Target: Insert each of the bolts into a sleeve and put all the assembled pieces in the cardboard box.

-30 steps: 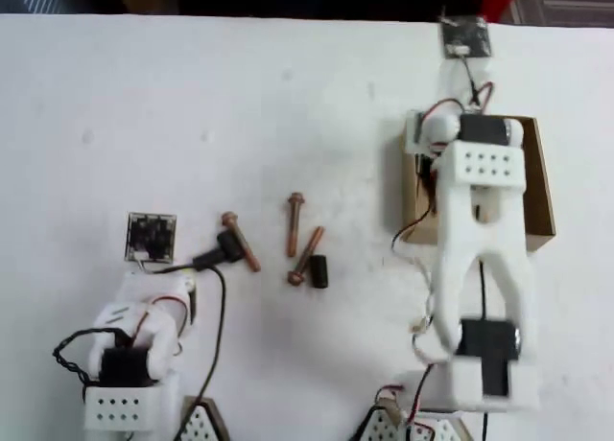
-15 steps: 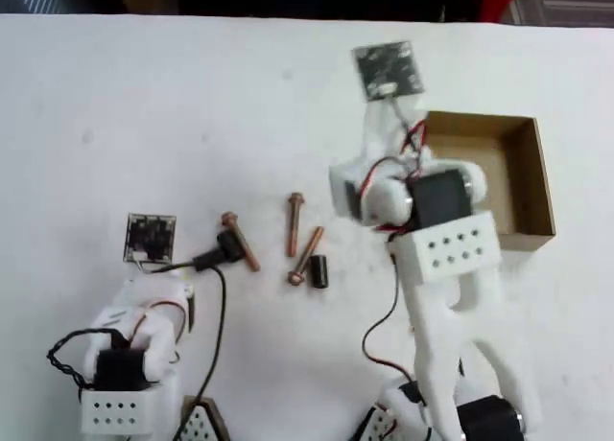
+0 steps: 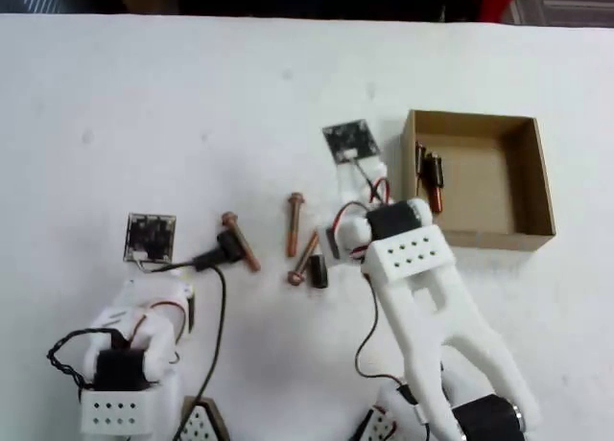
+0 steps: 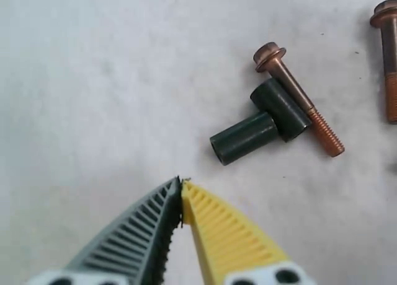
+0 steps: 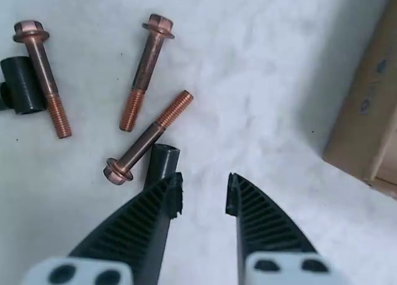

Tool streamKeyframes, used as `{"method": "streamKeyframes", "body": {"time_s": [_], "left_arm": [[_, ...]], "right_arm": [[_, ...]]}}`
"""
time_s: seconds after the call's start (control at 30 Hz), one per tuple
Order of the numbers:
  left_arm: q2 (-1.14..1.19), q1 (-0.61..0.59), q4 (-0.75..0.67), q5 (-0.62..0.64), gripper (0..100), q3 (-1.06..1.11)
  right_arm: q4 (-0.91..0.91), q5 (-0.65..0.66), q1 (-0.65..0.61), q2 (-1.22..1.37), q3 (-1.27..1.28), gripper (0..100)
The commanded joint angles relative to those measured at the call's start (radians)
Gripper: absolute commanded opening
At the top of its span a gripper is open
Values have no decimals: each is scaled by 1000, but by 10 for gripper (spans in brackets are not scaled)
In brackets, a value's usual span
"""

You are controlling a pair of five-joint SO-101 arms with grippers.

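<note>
Copper bolts (image 3: 294, 225) and black cylindrical sleeves (image 3: 318, 271) are lying mid-table; two assembled pieces are sitting in brown cardboard box (image 3: 499, 238). Right gripper (image 5: 203, 189) is hovering open beside a sleeve; left gripper (image 4: 181, 186) is hovering closed, empty.

Cardboard box (image 5: 367, 108) and one bolt (image 4: 389, 59) clipped by view edges; one sleeve (image 5: 162, 161) partly behind the right gripper (image 5: 203, 195).

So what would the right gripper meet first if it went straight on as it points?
Probably just bare table; the line ahead of the open right gripper looks free. The black sleeve lies just beside it, depth unclear.
</note>
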Motion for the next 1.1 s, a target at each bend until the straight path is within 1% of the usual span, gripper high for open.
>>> {"method": "streamKeyframes", "body": {"time_s": [0.0,0.17,0.3,0.5,0.67,0.77,0.93,1.07], "left_arm": [[-10,-8,-3,-3,24,-57],[-10,-8,-3,-6,24,-55],[-10,-8,-3,-8,24,-54],[-10,-8,-3,-9,24,-54],[-10,-8,-5,-11,24,-41],[-10,-8,-43,-11,24,-20],[-10,-8,-46,-11,24,-15],[-10,-8,-46,-11,24,-14]], "right_arm": [[-18,-15,-36,-22,20,102],[-19,-138,-105,-21,44,104],[-19,-146,-145,-21,48,105],[-22,-147,-145,-19,51,104],[-128,-187,-142,-19,114,104],[-131,-187,-162,-19,124,105],[-159,-187,-160,-15,124,105],[-171,-187,-166,65,103,105]]}}
